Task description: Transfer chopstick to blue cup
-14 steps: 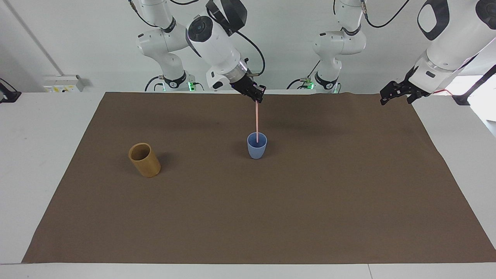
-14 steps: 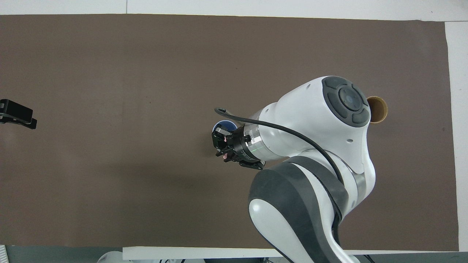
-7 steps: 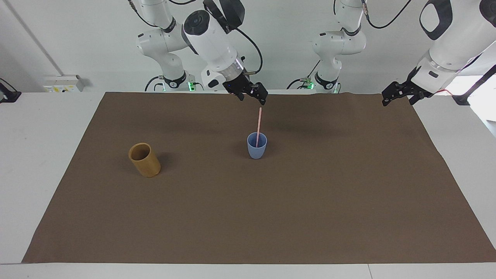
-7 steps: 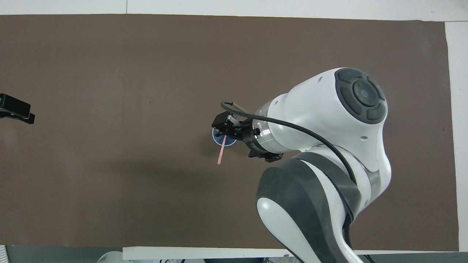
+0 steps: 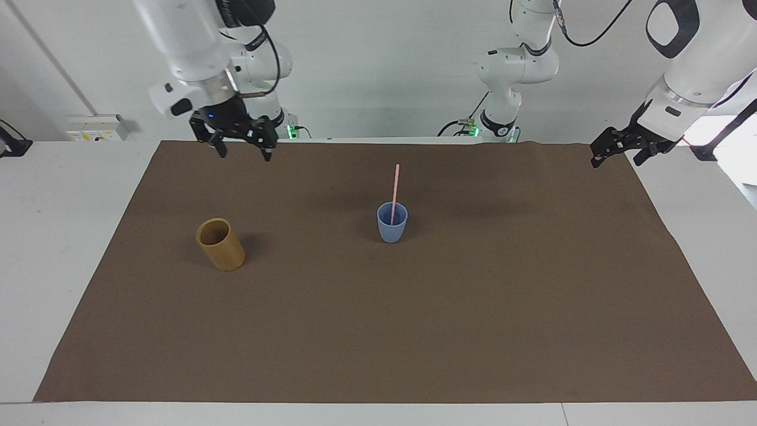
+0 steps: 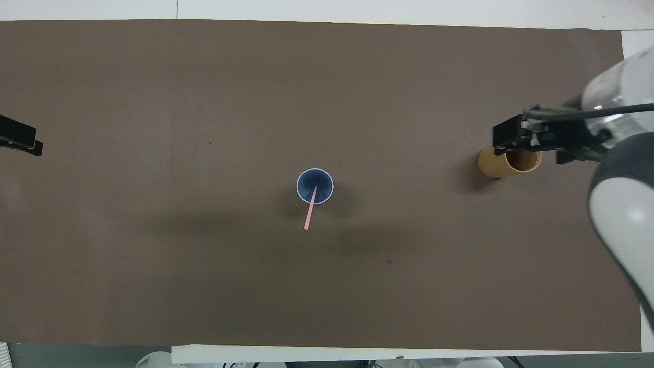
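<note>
The pale pink chopstick [image 5: 395, 186] stands in the light-blue cup [image 5: 392, 229] at the middle of the mat, with nothing holding it. Its top leans toward the robots. In the overhead view the chopstick [image 6: 309, 215] sticks out over the blue cup's rim [image 6: 324, 180]. My right gripper [image 5: 243, 152] is open and empty, raised in the air toward the right arm's end of the table. In the overhead view the right gripper [image 6: 526, 147] overlaps the tan cup. My left gripper [image 5: 615, 155] waits in the air over the mat's edge at the left arm's end, and also shows in the overhead view [image 6: 19, 142].
A tan cup [image 5: 222, 247] stands on the brown mat [image 5: 473, 325] toward the right arm's end, apart from the blue cup. Its side shows in the overhead view [image 6: 491, 166]. The brown mat [image 6: 153, 281] covers most of the white table.
My right gripper let go of the chopstick, rose, and swung away toward the right arm's end. The chopstick stays leaning in the blue cup. The left gripper drifted slightly.
</note>
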`<control>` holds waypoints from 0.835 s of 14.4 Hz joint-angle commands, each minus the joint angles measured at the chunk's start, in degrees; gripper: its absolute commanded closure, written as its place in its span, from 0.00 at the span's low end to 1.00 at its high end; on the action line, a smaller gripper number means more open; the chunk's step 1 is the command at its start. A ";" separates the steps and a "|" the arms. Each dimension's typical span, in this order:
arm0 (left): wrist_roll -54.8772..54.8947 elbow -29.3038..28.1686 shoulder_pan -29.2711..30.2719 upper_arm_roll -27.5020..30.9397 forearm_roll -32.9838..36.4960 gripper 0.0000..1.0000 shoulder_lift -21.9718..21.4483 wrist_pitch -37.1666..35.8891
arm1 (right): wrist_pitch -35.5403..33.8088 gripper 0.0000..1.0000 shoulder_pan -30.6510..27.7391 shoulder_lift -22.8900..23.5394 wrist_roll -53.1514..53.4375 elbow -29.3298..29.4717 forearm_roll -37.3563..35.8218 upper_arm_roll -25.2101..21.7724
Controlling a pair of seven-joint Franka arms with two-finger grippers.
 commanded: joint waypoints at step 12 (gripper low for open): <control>0.58 -0.37 0.00 0.29 -0.30 0.00 0.04 0.14 | -4.56 0.00 -5.77 -0.96 -12.89 0.40 -4.05 0.36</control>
